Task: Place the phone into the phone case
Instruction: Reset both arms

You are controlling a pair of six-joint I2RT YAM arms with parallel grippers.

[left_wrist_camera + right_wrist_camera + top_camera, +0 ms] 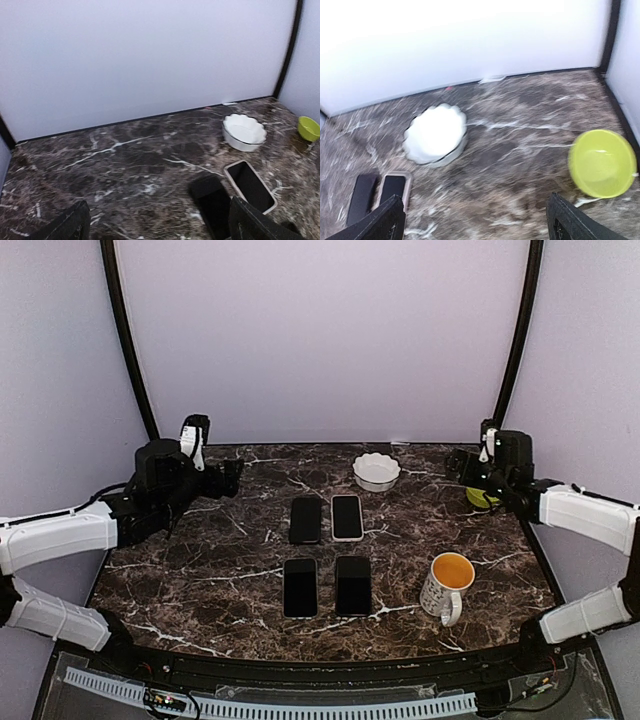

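Note:
Four flat phone-shaped slabs lie in two rows mid-table. The back row has a black slab (305,520) (212,200) (362,192) and a pale-rimmed slab (347,517) (250,186) (395,187) with a dark face. In the front row lie two black slabs (300,587) (353,585). I cannot tell which is the phone and which the phone case. My left gripper (232,478) (160,230) hovers open at the back left, apart from them. My right gripper (458,465) (475,225) hovers open at the back right, holding nothing.
A white scalloped bowl (377,471) (243,131) (435,133) stands behind the slabs. A lime-green bowl (482,498) (309,128) (602,162) sits at the right edge under my right arm. A white mug (447,585) with an orange inside stands front right. Walls close off the back and sides.

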